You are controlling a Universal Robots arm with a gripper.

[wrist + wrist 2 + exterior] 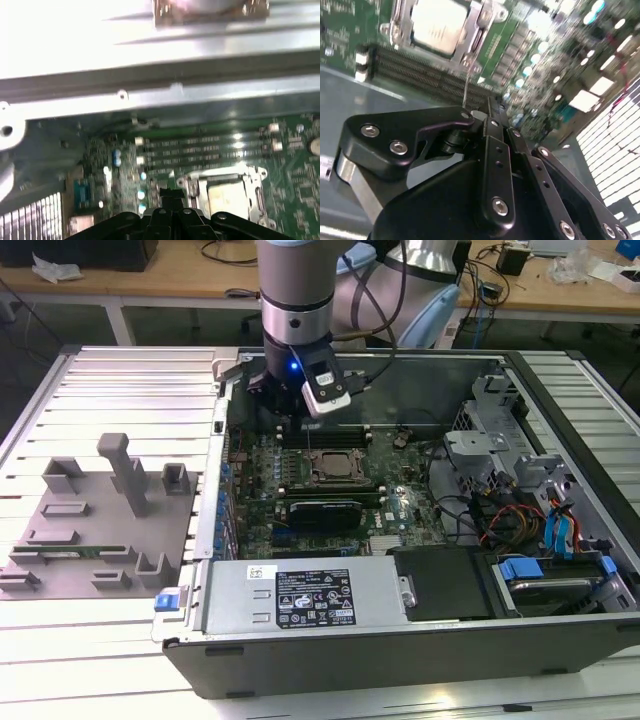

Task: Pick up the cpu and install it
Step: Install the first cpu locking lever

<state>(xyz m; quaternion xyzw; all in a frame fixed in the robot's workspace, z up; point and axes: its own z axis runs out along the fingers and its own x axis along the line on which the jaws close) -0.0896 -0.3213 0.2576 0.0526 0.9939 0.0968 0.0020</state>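
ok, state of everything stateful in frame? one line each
shiny silver-topped square cpu: seated in the silver socket frame on the motherboard, not held
black gripper: above the open case near the socket, carrying nothing, fingers together
dark grey computer case: side panel off, lying flat
long green memory stick: lying in the grey fixture tray outside the case

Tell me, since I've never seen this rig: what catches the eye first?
The open computer case fills the middle of the exterior view, its green motherboard bared. The robot arm comes down into it from above, the pincer hanging over the memory slots. Beside those, the cpu sits in its socket, shiny metal top up.
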